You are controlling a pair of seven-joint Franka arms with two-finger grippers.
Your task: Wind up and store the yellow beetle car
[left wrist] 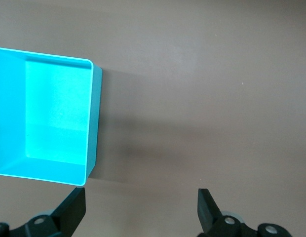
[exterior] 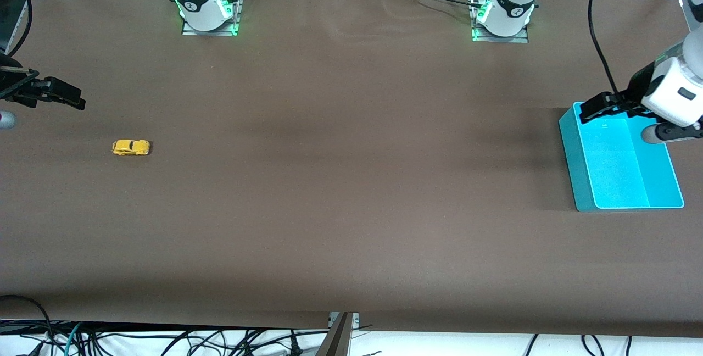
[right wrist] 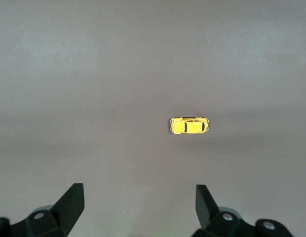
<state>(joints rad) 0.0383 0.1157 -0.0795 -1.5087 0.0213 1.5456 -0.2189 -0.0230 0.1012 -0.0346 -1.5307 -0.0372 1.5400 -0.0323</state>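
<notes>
The yellow beetle car [exterior: 131,147] rests on its wheels on the brown table toward the right arm's end; the right wrist view shows the car [right wrist: 189,125] from above. My right gripper [exterior: 68,96] hangs open above the table near that end's edge, apart from the car, and nothing lies between the spread tips of that gripper [right wrist: 139,202]. At the left arm's end my left gripper [exterior: 596,109] hovers open over the rim of the teal bin [exterior: 578,161]. The bin [left wrist: 94,116] holds nothing, and the gripper [left wrist: 142,207] carries nothing.
Both arm bases [exterior: 207,7] [exterior: 502,15] stand along the table's edge farthest from the front camera. Brown tabletop stretches between the car and the bin. Cables lie below the table's front edge [exterior: 165,339].
</notes>
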